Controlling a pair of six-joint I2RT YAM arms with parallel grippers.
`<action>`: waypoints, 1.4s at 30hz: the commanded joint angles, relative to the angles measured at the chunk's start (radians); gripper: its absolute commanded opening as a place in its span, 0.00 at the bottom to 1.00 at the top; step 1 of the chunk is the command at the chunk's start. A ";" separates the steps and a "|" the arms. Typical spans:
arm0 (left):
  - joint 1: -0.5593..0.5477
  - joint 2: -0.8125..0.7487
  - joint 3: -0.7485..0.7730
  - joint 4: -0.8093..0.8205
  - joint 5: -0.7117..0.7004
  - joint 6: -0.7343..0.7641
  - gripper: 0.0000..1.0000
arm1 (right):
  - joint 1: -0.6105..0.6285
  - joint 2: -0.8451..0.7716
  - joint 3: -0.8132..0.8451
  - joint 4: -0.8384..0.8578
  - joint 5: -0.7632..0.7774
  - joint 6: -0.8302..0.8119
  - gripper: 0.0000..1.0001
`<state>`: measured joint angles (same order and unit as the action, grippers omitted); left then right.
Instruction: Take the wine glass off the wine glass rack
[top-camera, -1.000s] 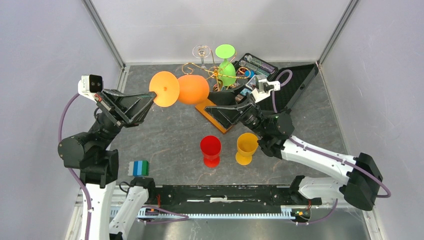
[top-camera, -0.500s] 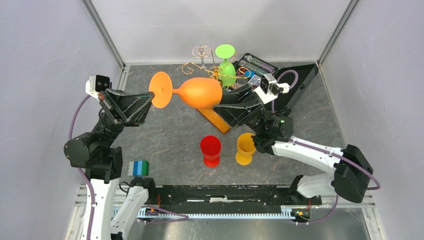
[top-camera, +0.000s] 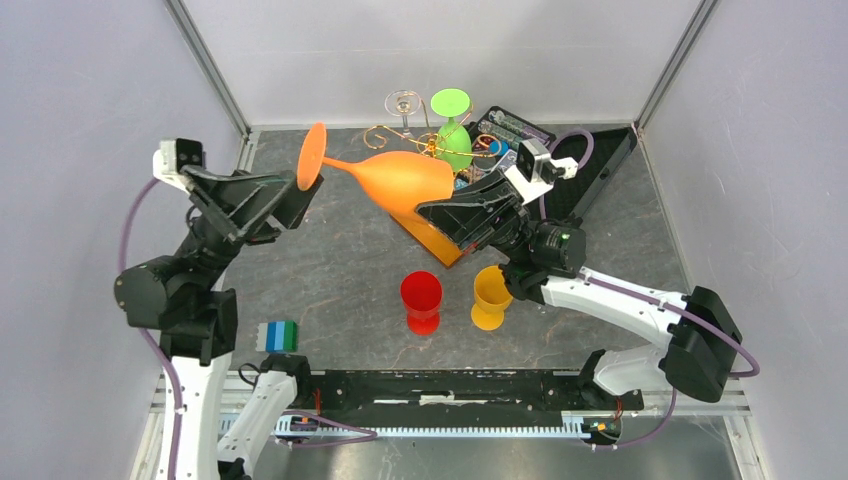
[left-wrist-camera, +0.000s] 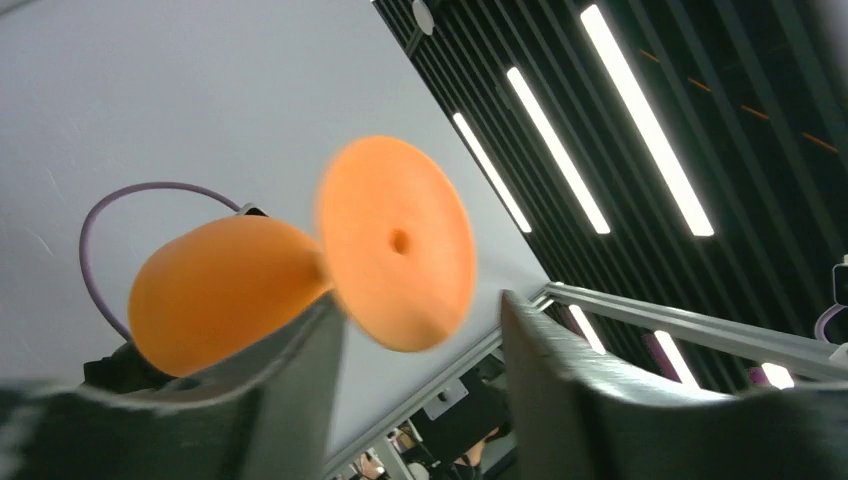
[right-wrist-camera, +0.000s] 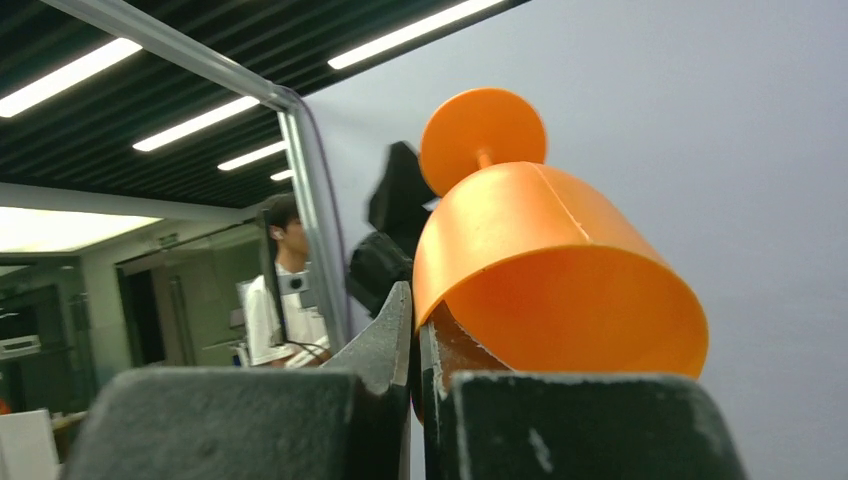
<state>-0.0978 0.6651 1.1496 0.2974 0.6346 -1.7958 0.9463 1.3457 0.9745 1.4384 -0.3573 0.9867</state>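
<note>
Grey marble-pattern tabletop, grey walled enclosure, two arms.

Item 1: wine glass (top-camera: 395, 180), orange and opaque. It is off the rack and in the air, lying roughly sideways. The bowl's rim is caught in the right pincer (top-camera: 425, 208) and the foot points away from it, towards the left pincer (top-camera: 300, 200).

Item 2: right pincer, jaws closed thin on the bowl's wall, one finger inside and one outside, as its wrist view shows.

Item 3: left pincer, jaws apart and gripping nothing. The foot disc sits just above and beyond its tips.

Item 4: rack (top-camera: 432, 238), just behind the right pincer. It carries a green glass (top-camera: 453, 140) and a clear glass (top-camera: 403, 103).

Item 5: red cup (top-camera: 421, 298) and yellow cup (top-camera: 490, 295), standing on the table under the right pincer's near side.

Hazards, as judged:
- The whole glass hangs off one rim pinch, so it may pivot or slip and drop towards the cups.
- A swing of the foot could strike the left pincer's fingers.
- A backward move could knock the rack and its glasses.
</note>
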 joint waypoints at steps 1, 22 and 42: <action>-0.001 -0.031 0.100 -0.162 0.042 0.326 0.78 | -0.002 -0.040 0.062 -0.141 0.017 -0.159 0.00; -0.003 -0.034 0.292 -1.129 -0.582 1.407 0.95 | 0.319 0.204 0.651 -1.771 0.491 -0.964 0.00; -0.004 -0.022 0.265 -1.215 -1.092 1.443 0.99 | 0.381 0.534 0.817 -2.187 0.551 -0.978 0.00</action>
<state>-0.1024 0.6441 1.4162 -0.9215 -0.3870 -0.3946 1.3266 1.8572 1.7332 -0.6949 0.1959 0.0231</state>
